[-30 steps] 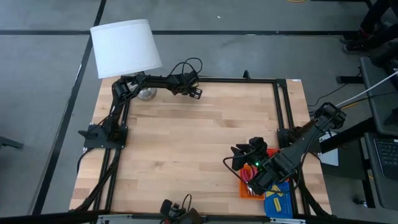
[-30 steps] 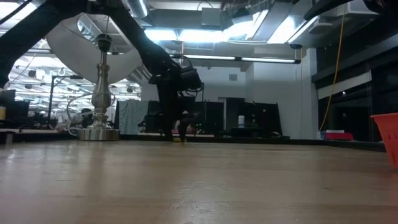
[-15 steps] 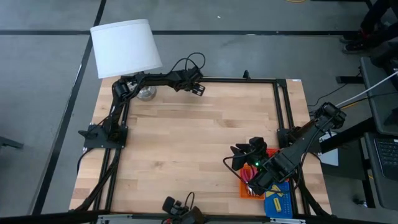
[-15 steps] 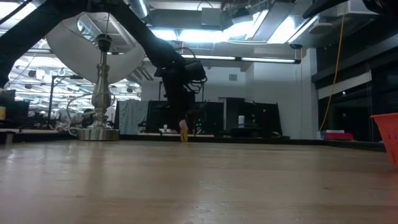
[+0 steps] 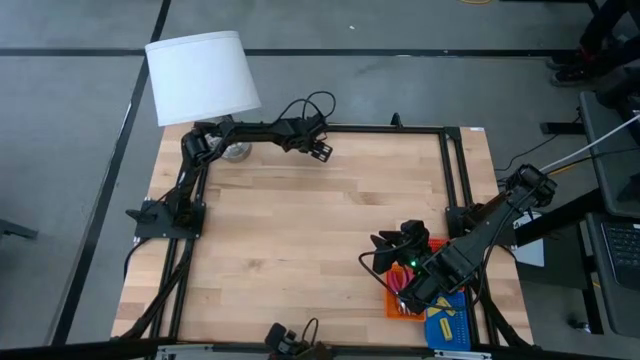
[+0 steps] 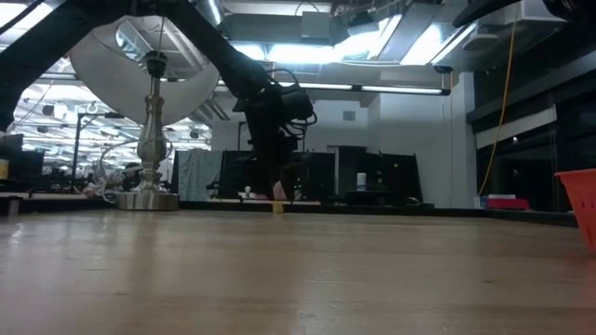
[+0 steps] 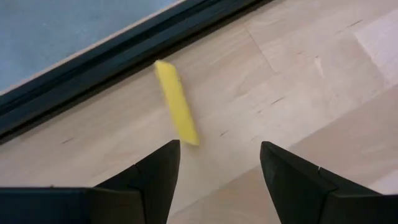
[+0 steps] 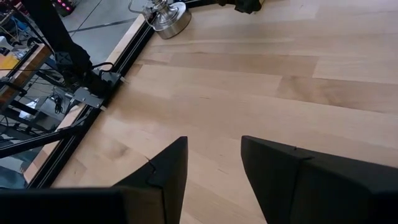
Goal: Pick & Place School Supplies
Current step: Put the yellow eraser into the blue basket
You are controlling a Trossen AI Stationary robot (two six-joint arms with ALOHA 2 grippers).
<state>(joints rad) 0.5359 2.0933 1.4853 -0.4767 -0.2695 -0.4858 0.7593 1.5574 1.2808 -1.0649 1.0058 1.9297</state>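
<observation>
A small plain yellow block (image 7: 176, 102) lies flat on the wood next to the black rail at the table's far edge; in the low view the block (image 6: 277, 207) sits on the tabletop. My left gripper (image 5: 320, 150) (image 7: 217, 146) hovers just above and short of it, open, touching nothing. My right gripper (image 5: 372, 252) (image 8: 214, 146) waits open above the table's right near part, beside the orange tray (image 5: 392, 305). A blue tray (image 5: 450, 330) holds a yellow pack (image 5: 440, 322). The other supplies cannot be made out.
A lamp with a white shade (image 5: 200, 75) and a metal base (image 8: 165, 14) stands at the far left corner. A black frame rail (image 5: 385, 128) runs along the table's edges. The orange tray's wall (image 6: 582, 205) shows at the low view's right. Bare wood fills the middle.
My left gripper has moved a little toward the table's right along the far edge and risen slightly. Half a second ago the yellow block stood taller, right under its fingertips; now it lies low on the table, apart from the fingers.
</observation>
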